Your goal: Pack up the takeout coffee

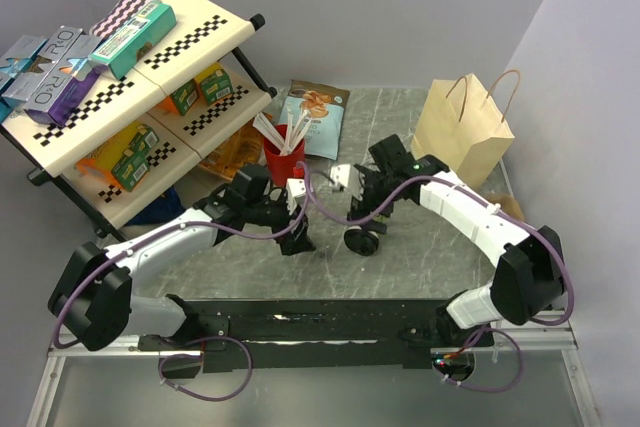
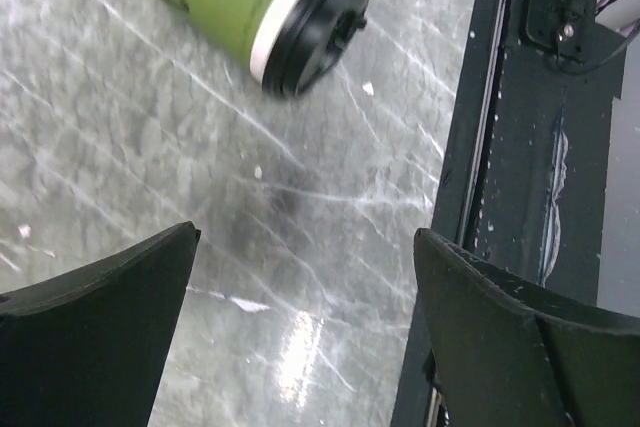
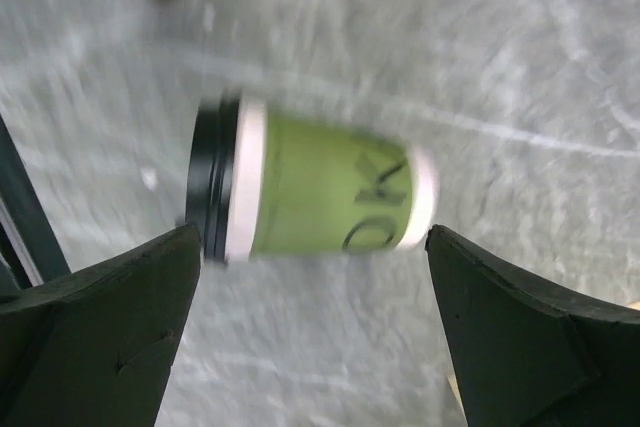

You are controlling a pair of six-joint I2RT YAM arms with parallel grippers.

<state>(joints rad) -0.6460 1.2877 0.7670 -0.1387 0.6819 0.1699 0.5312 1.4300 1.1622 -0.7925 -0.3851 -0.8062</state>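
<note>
The takeout coffee (image 1: pixel 362 239) lies on its side on the grey marble table (image 1: pixel 420 257), a green paper cup with a black lid. In the right wrist view the takeout coffee (image 3: pixel 320 187) sits just beyond my fingertips, lid to the left, and my right gripper (image 3: pixel 312 237) is open above it without touching. In the left wrist view the takeout coffee (image 2: pixel 250 2) is at the top, well ahead of my open, empty left gripper (image 2: pixel 305 237). Seen from above, my left gripper (image 1: pixel 298 237) is left of the cup and my right gripper (image 1: pixel 368 209) hangs over it.
A brown paper bag (image 1: pixel 462 127) stands upright at the back right. Behind the grippers are a red cup (image 1: pixel 283 157) with white stirrers and a snack pouch (image 1: pixel 315 117). A checkered shelf rack (image 1: pixel 130 97) with boxes fills the left. The black base rail (image 2: pixel 520 147) runs along the near edge.
</note>
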